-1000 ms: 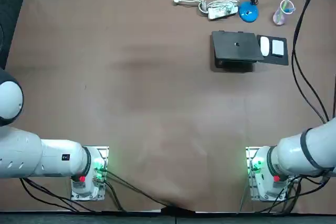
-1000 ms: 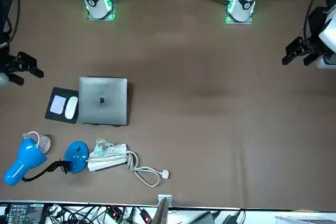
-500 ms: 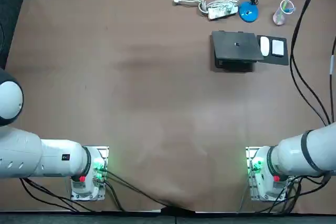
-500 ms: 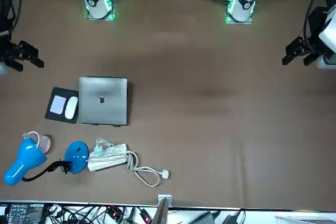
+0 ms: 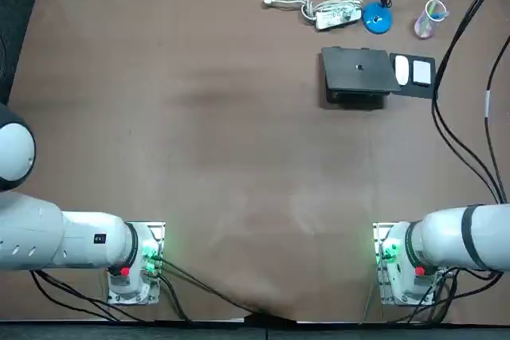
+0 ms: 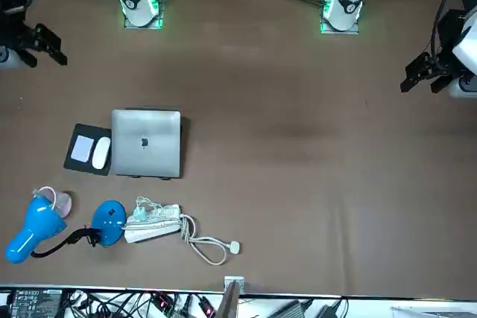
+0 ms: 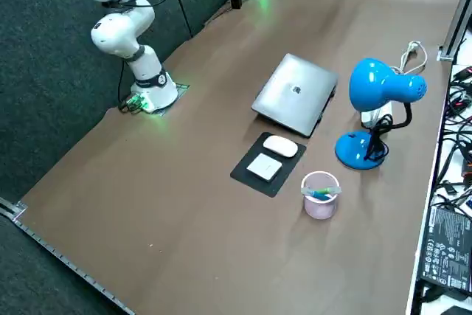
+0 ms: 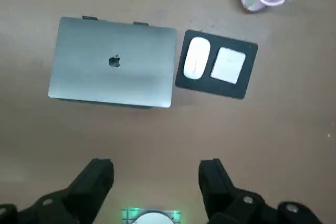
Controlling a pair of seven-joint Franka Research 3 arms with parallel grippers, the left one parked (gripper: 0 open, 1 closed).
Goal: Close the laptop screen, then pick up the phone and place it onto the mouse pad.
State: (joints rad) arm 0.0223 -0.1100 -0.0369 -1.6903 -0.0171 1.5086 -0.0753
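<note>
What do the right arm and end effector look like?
Right arm: white rounded links, dark joint band, green-lit base with a red button, black cables trailing. Right end effector, raised, facing the laptop: two black blocky fingers.

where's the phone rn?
Top view, far right: the phone lies on the mouse pad, beside the mouse, which sits between it and the closed laptop. The right gripper hangs well clear of it, jaws open.
</note>
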